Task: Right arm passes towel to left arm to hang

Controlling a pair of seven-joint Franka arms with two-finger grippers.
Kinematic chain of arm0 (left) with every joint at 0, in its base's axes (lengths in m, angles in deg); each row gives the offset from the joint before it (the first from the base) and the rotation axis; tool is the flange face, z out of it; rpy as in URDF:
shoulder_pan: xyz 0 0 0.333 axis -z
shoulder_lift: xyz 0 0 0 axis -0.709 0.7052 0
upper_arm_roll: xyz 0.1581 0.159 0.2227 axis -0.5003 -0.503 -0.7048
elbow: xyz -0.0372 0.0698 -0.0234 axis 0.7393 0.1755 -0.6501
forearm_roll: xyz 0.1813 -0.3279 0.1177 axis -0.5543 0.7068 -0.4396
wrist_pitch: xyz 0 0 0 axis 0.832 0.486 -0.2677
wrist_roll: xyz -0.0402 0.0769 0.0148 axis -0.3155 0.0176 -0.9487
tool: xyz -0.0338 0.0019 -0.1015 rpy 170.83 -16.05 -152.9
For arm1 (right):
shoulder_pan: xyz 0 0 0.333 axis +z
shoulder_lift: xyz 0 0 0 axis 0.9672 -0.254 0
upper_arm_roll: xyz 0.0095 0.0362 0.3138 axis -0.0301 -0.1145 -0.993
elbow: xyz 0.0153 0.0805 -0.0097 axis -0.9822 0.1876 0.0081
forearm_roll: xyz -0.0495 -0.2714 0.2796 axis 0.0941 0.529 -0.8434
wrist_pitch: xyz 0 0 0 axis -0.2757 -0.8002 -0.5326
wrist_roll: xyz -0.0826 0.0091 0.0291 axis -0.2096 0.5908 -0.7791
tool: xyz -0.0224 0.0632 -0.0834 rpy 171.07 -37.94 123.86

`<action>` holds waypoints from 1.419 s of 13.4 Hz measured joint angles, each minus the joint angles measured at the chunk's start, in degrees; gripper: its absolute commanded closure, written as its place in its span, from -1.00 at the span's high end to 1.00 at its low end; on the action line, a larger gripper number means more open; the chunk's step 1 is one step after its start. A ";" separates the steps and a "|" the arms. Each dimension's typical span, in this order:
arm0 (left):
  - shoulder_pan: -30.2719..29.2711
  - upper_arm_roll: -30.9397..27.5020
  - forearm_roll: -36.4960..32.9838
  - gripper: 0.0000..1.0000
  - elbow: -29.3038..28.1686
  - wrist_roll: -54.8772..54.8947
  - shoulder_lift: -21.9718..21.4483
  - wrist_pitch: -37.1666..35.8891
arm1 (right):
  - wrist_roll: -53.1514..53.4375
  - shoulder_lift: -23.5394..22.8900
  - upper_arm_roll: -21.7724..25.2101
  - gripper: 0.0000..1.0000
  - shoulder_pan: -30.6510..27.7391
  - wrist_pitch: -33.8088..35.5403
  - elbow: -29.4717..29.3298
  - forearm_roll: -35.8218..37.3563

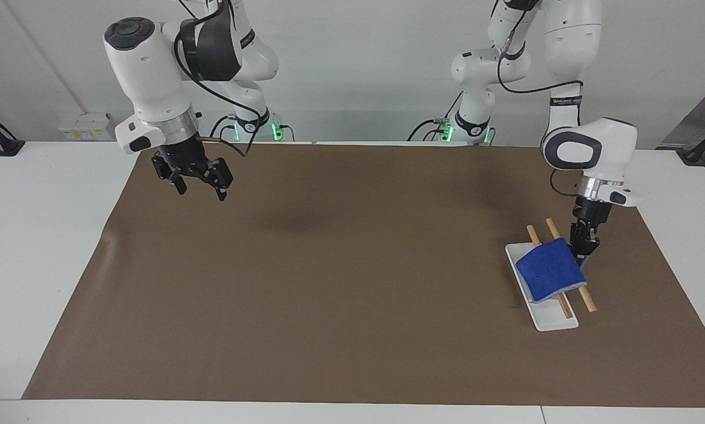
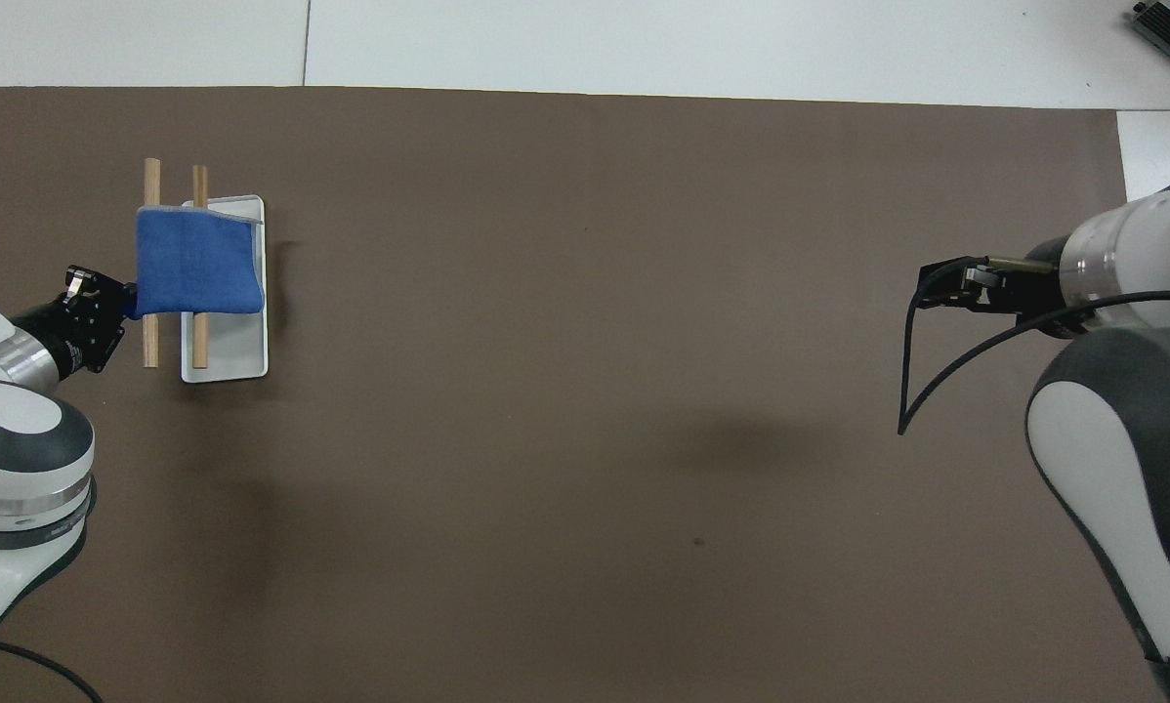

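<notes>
Towel (image 1: 549, 271) hanging looks nearly done — we judge only the release and pull-away remain. It drapes over our rack's two wooden rods (image 1: 555, 231) above the white tray (image 1: 555, 323), bright blue, smooth, folded. Our left gripper (image 1: 584, 250) touches its corner; grip unclear. Our right gripper (image 1: 198, 179) hangs open, empty, moving away.

Blue towel (image 1: 549, 268); white tray (image 1: 555, 321); brown mat (image 1: 352, 282).
</notes>
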 measured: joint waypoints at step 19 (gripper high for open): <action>-9.46 -1.31 -28.91 0.64 21.34 0.01 0.64 -37.08 | -1.85 0.57 5.05 1.00 1.85 14.09 -7.43 0.00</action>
